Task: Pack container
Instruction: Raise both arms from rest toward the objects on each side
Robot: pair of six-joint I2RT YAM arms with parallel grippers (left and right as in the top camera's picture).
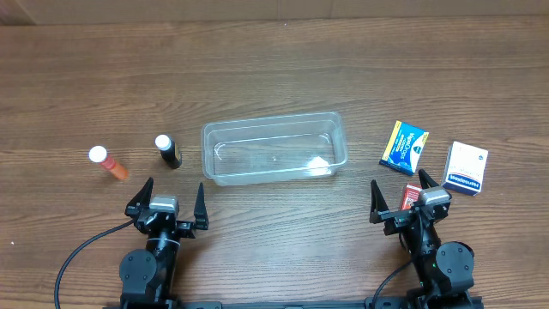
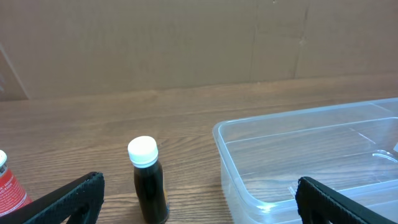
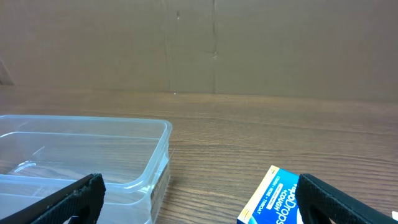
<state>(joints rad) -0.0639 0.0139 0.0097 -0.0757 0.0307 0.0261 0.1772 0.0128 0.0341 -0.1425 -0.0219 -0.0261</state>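
The clear plastic container [image 1: 274, 148] lies empty at the table's middle; it also shows in the left wrist view [image 2: 311, 155] and the right wrist view [image 3: 81, 155]. A dark bottle with a white cap [image 1: 168, 152] [image 2: 149, 183] and an orange bottle with a white cap [image 1: 108, 163] [image 2: 7, 183] stand left of it. A blue and yellow box [image 1: 404, 147] [image 3: 273, 199], a white box [image 1: 466, 168] and a small red box [image 1: 413, 193] lie to its right. My left gripper [image 1: 167, 206] [image 2: 199, 205] is open and empty near the front edge. My right gripper [image 1: 400, 202] [image 3: 199, 205] is open and empty.
A brown cardboard wall [image 2: 186, 43] stands along the table's far edge. Bare wood table [image 1: 274, 69] lies behind the container.
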